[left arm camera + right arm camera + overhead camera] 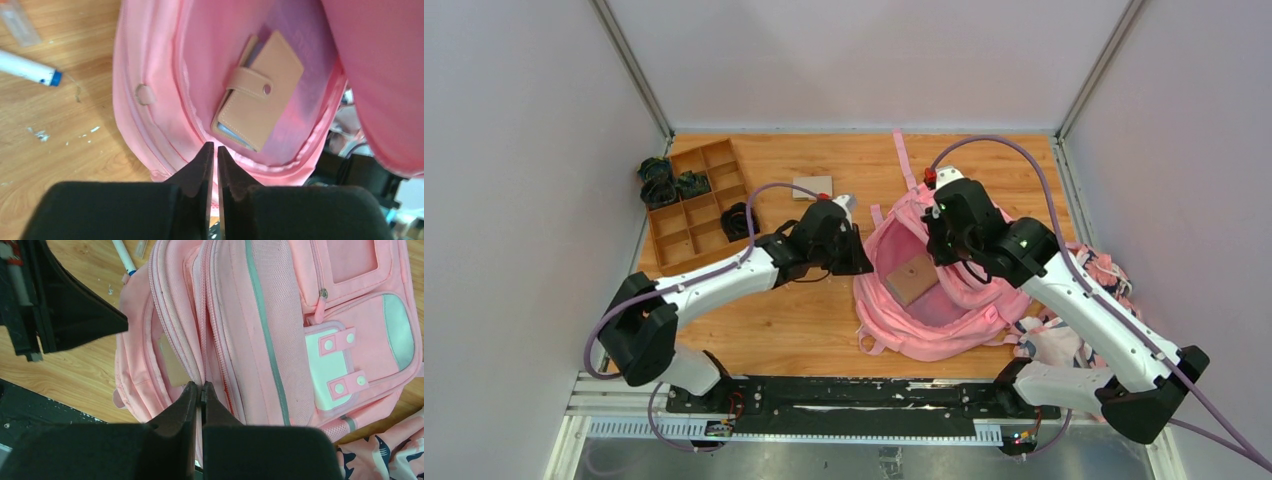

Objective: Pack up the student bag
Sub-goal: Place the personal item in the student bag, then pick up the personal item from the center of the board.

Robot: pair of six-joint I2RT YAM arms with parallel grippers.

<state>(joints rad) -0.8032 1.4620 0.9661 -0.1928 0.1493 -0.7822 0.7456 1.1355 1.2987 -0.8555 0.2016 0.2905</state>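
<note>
Right hand (201,386) pinching student bag (270,340) rim, long axis near-to-far

The large pink fabric backpack (944,320) is matt woven cloth. Its front carries a panel of coarse pink mesh (285,315) and a smooth white-and-grey patch (325,365). The tan rectangular wallet (260,95) resembles smooth leather with stitched edges. The orange-brown wooden tabletop (794,310) shows grain and a low sheen. The left gripper (215,150) is matt black plastic.
</note>
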